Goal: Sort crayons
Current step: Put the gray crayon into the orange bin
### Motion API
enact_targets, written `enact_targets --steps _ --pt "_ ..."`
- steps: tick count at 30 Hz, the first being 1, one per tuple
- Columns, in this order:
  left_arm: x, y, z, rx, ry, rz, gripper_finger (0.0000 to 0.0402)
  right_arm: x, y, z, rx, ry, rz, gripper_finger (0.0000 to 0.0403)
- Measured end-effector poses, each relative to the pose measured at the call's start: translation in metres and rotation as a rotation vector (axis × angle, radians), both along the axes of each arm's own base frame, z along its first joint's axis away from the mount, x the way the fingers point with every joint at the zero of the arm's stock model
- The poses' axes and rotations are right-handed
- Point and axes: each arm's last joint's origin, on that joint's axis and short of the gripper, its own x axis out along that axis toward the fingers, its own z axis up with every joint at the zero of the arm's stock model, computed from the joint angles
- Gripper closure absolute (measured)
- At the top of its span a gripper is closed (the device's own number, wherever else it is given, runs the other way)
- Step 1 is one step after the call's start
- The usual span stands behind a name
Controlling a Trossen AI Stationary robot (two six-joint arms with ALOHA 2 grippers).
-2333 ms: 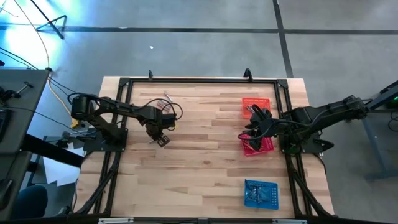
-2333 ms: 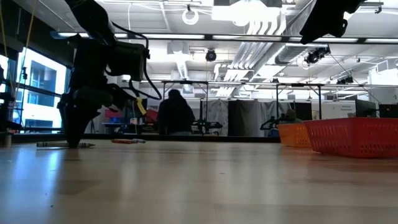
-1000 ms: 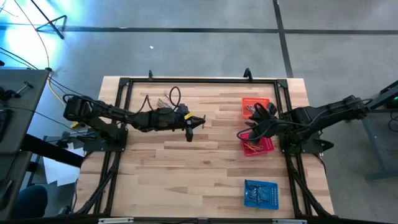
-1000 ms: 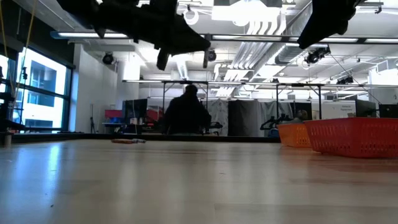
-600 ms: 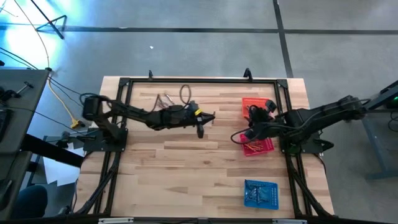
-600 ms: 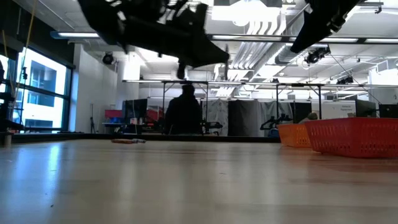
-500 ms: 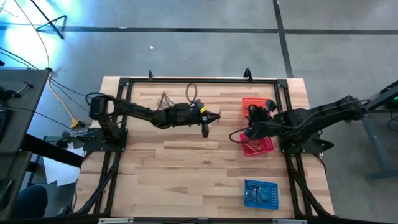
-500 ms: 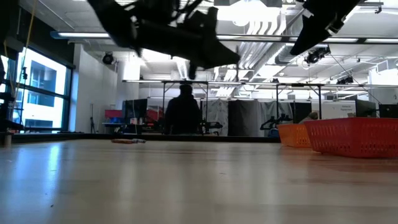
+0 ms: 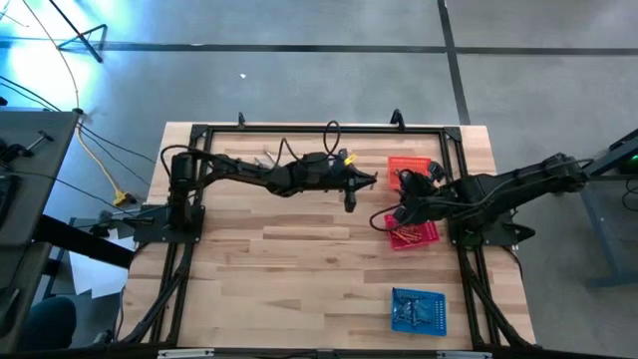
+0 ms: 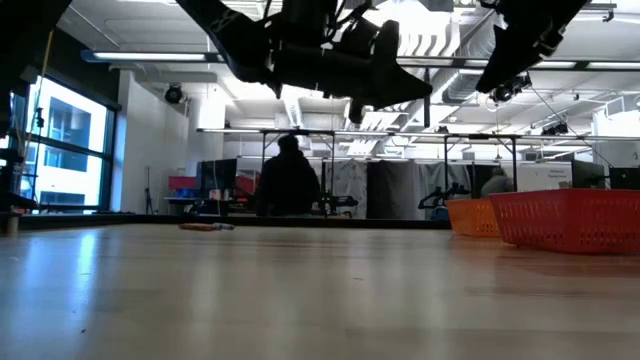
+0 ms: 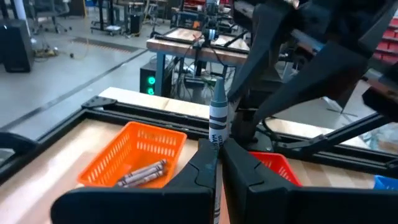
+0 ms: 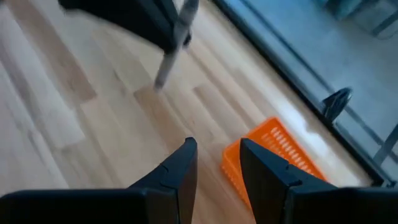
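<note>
**Grey crayon in transit toward the baskets**

Jaws of the left gripper (image 11: 216, 163) are pinched together on a grey crayon (image 11: 217, 112), which stands upright between the fingers with its tip up. Seen from above, this gripper (image 9: 350, 197) hangs over the far middle of the table (image 9: 299, 269), just left of the orange basket (image 9: 410, 170). Right gripper (image 12: 214, 163): jaws apart, holding nothing; it moves near the orange basket on the right side.

Progress, as a judgement: partway. The orange basket (image 11: 140, 155) already holds grey crayons (image 11: 143, 174); at least two or three show, and the exact number cannot be told. The red basket has orange-red sticks lying in it, count not readable. The blue basket (image 9: 418, 310), near right, shows contents I cannot make out.

Left to do: a small scatter of loose crayons (image 9: 267, 157) lies at the far left of the table; from table height only one short cluster (image 10: 205, 226) shows. They look few, perhaps three or four, but I cannot count them surely.

Counts: three baskets (orange, red, blue), two arms, one crayon in hand. Two people show in the room behind the table.
</note>
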Motion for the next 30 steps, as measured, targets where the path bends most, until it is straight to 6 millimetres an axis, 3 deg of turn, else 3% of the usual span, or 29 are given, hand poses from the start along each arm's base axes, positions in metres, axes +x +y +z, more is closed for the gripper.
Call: enact_targets --steps 8,14,23,30 --pt "0.002 -0.011 0.003 0.06 -0.026 -0.02 0.0401 0.02 0.012 0.016 -0.084 -0.173 0.16 0.0289" --pt "0.002 -0.014 0.007 0.11 -0.054 0.032 0.0401 0.018 0.019 0.015 -0.048 -0.195 0.159 0.0289" --pt "0.0 -0.016 0.018 0.162 -0.082 0.055 0.0401 -0.009 0.032 -0.044 -0.043 -0.415 -0.021 0.0289" --pt "0.001 -0.024 0.019 0.119 -0.096 0.022 0.0401 -0.007 0.033 -0.055 -0.07 -0.614 -0.008 0.0289"
